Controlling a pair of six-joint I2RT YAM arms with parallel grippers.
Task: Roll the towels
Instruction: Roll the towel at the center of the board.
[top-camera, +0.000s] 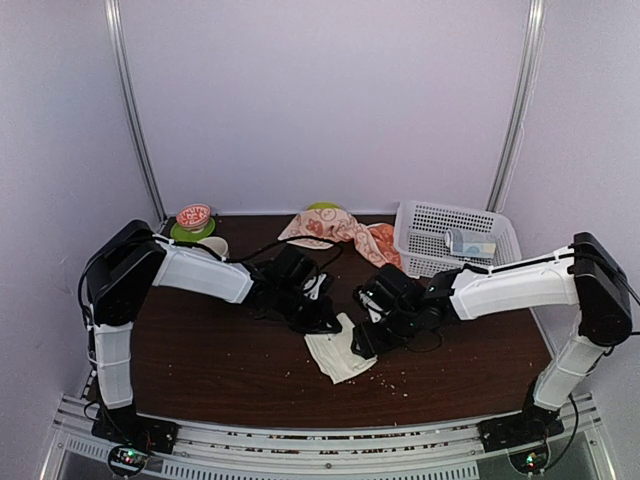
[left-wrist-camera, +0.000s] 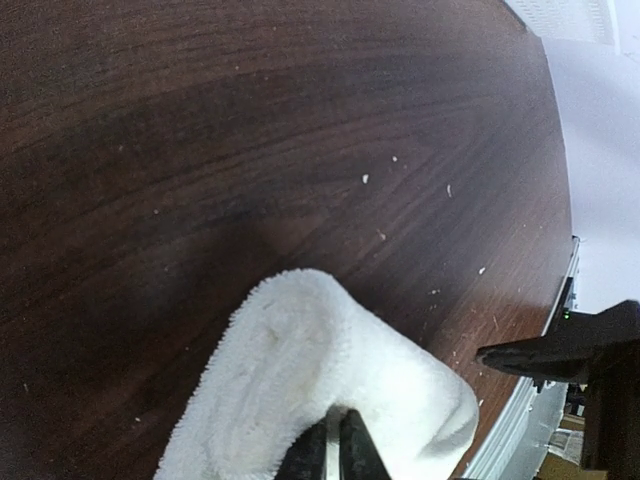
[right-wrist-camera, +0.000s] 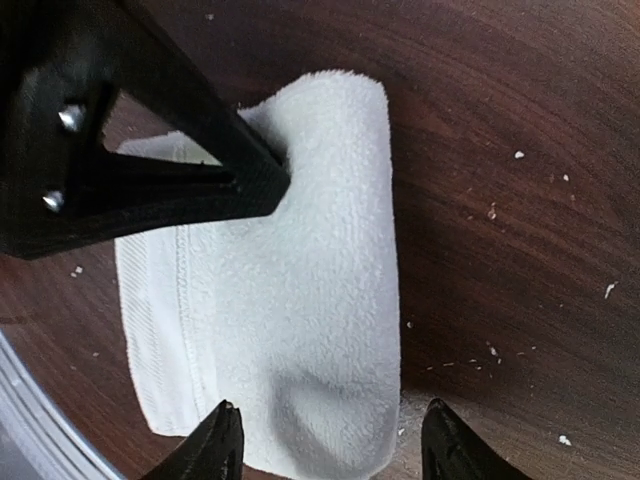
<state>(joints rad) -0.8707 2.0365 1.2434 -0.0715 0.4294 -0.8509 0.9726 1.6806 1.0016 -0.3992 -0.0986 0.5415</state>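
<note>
The cream-white towel (top-camera: 340, 358) lies partly rolled near the table's middle front, its thick rolled edge (right-wrist-camera: 340, 200) on one side and a flat hemmed strip on the other. My left gripper (left-wrist-camera: 335, 432) is shut on one end of the roll (left-wrist-camera: 300, 360), a sliver of cloth pinched between its tips. At the roll's other end my right gripper (right-wrist-camera: 332, 440) stands open, its fingertips (right-wrist-camera: 222, 432) astride that end without touching it. The left gripper (right-wrist-camera: 272, 178) shows at the far end in the right wrist view. The peach-orange rabbit-print towel (top-camera: 342, 228) lies crumpled at the back.
A white slatted basket (top-camera: 430, 222) at the back right holds a pale blue-white packet (top-camera: 470, 243). At the back left are a pink bowl (top-camera: 193, 215) on a green plate and a white cup (top-camera: 214, 246). Crumbs speckle the dark wooden table (top-camera: 220, 365).
</note>
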